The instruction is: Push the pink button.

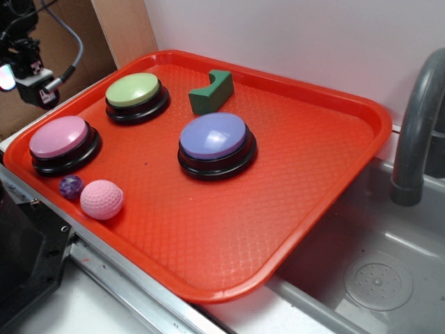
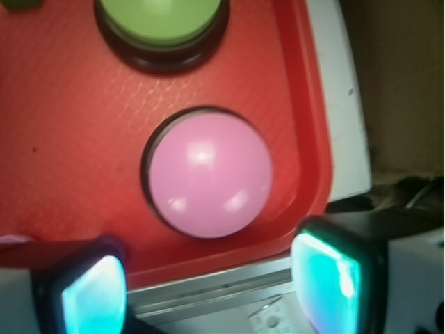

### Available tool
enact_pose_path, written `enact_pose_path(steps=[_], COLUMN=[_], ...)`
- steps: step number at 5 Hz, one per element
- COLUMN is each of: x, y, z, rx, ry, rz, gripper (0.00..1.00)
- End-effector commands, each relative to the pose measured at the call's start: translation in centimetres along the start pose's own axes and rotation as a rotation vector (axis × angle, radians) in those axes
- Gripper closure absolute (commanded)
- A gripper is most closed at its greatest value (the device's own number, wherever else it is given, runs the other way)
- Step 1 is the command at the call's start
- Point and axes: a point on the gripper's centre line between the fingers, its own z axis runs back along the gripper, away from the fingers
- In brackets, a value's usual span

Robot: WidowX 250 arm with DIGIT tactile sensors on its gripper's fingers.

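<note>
The pink button, a domed pink top on a black round base, sits at the left end of the red tray. In the wrist view the pink button lies just ahead of the fingers, close to the tray rim. My gripper is open, its two cyan-lit pads wide apart with nothing between them, hovering over the tray's edge and the metal ledge beside it. In the exterior view the gripper hangs at the top left, up and to the left of the pink button and partly cut off.
On the tray also stand a green-topped button, a blue-purple-topped button, a dark green block, a pink dimpled ball and a small purple ball. A grey sink with a faucet lies right.
</note>
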Motion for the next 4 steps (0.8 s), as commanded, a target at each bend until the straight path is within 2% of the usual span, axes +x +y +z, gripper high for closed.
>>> enact_pose_path(steps=[1,4], x=[0.7,1.0], y=[1.5,1.5], z=[2.6,4.4], rx=[0.032,0.037], ry=[-0.031,-0.028], rz=[0.078,0.106], gripper=[0.00,0.00])
